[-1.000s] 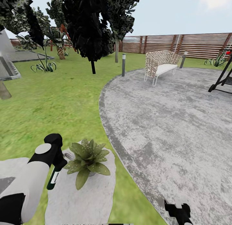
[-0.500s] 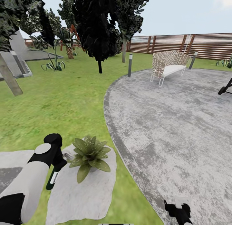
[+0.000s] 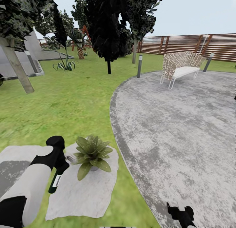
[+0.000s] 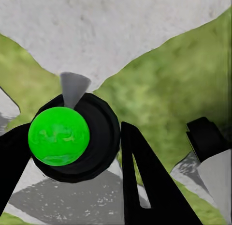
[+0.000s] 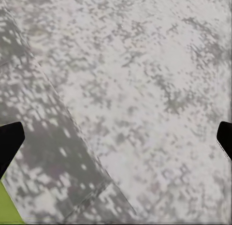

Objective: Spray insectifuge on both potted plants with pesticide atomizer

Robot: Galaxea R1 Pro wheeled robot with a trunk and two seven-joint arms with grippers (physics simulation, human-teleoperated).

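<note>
The pesticide atomizer, a slim dark bottle with a white label, hangs bottom-down in my left gripper, which is shut on its upper part. In the left wrist view its round green top sits between the black fingers, with the whitish nozzle pointing away. One potted plant, a low speckled green rosette, stands on a pale stone slab just right of the atomizer. My right gripper hangs open and empty over the grey patio.
The round grey stone patio spreads to the right, with a wicker bench and two bollard lights at its far edge. Lawn, dark trees and a slat fence lie beyond.
The whole view has swung to the left, so the trees, bench and patio have shifted right in the picture. Both arms keep their pose and the atomizer stays in the left gripper.
</note>
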